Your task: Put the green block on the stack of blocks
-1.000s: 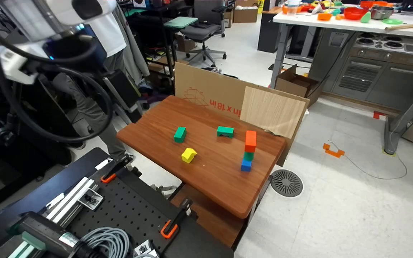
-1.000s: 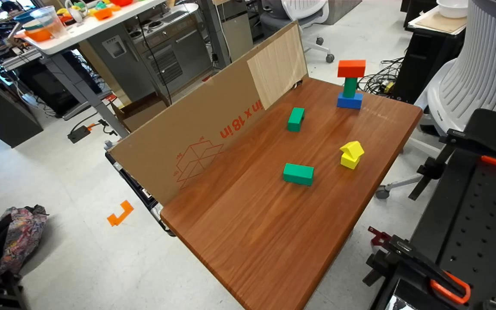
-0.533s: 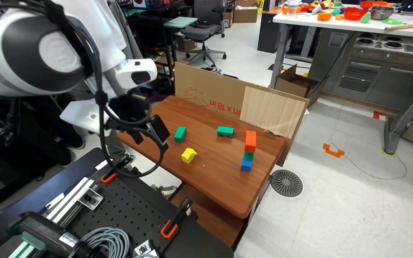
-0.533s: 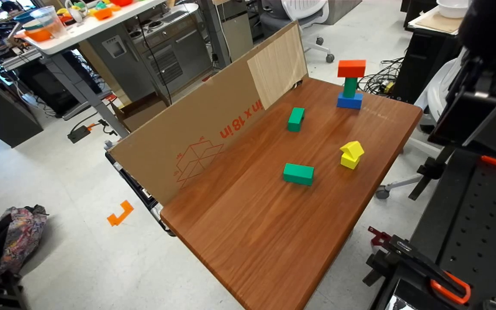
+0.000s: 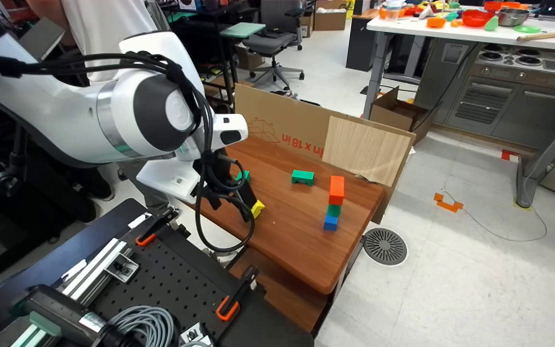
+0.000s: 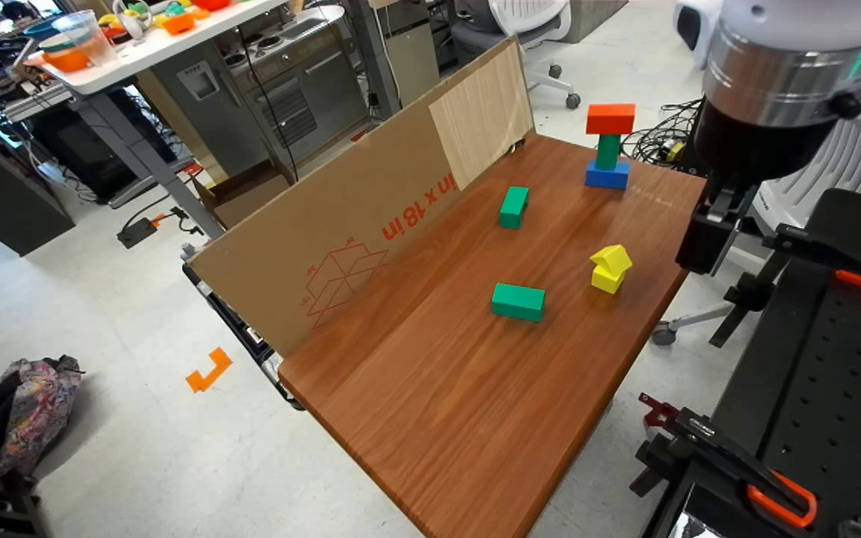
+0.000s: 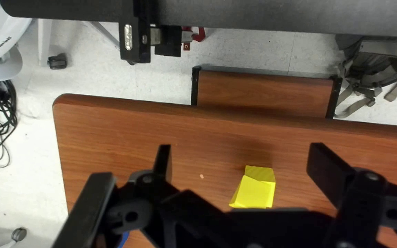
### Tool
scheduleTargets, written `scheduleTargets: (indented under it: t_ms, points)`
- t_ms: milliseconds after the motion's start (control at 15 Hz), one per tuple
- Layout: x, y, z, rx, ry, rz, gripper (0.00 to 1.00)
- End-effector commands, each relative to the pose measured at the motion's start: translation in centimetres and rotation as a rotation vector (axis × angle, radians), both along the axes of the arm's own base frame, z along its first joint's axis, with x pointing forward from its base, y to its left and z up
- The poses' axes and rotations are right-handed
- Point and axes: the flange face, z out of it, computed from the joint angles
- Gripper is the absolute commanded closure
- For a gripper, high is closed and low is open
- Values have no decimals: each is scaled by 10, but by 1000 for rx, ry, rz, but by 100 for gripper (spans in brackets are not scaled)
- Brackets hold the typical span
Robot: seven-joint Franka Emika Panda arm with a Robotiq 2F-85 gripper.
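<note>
The stack of blocks [image 6: 607, 152] stands near a table corner: blue at the bottom, upright green in the middle, orange-red on top. It shows in both exterior views [image 5: 336, 190]. No small loose green cube shows. The loose green pieces are a plain oblong green block [image 6: 518, 302] lying on the table and an arched green block [image 6: 513, 207] near the cardboard. The arm partly hides the plain one in an exterior view [image 5: 244, 175]. My gripper [image 7: 243, 158] is open with nothing between its fingers, above the table's near edge; its tips point at the yellow blocks [image 7: 254, 191] below.
In an exterior view a yellow wedge [image 6: 611, 258] rests tilted on a yellow cube [image 6: 607, 280]. A cardboard wall [image 6: 356, 202] stands along the far side of the wooden table [image 6: 430, 418]. A black bench with clamps [image 6: 782, 497] borders the near side. A person [image 5: 106, 33] stands behind the arm.
The arm has swung in from the side and come lower, bringing the open gripper over the table's near edge beside the yellow blocks. The blocks have not moved.
</note>
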Motion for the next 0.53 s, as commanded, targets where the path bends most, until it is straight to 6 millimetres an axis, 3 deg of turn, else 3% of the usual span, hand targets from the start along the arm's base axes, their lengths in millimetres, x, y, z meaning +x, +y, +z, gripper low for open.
scheduleTargets:
  t_ms: [0, 467]
  points:
    - [29, 11, -22, 39, 0, -15, 0]
    - [67, 42, -35, 128, 18, -33, 0]
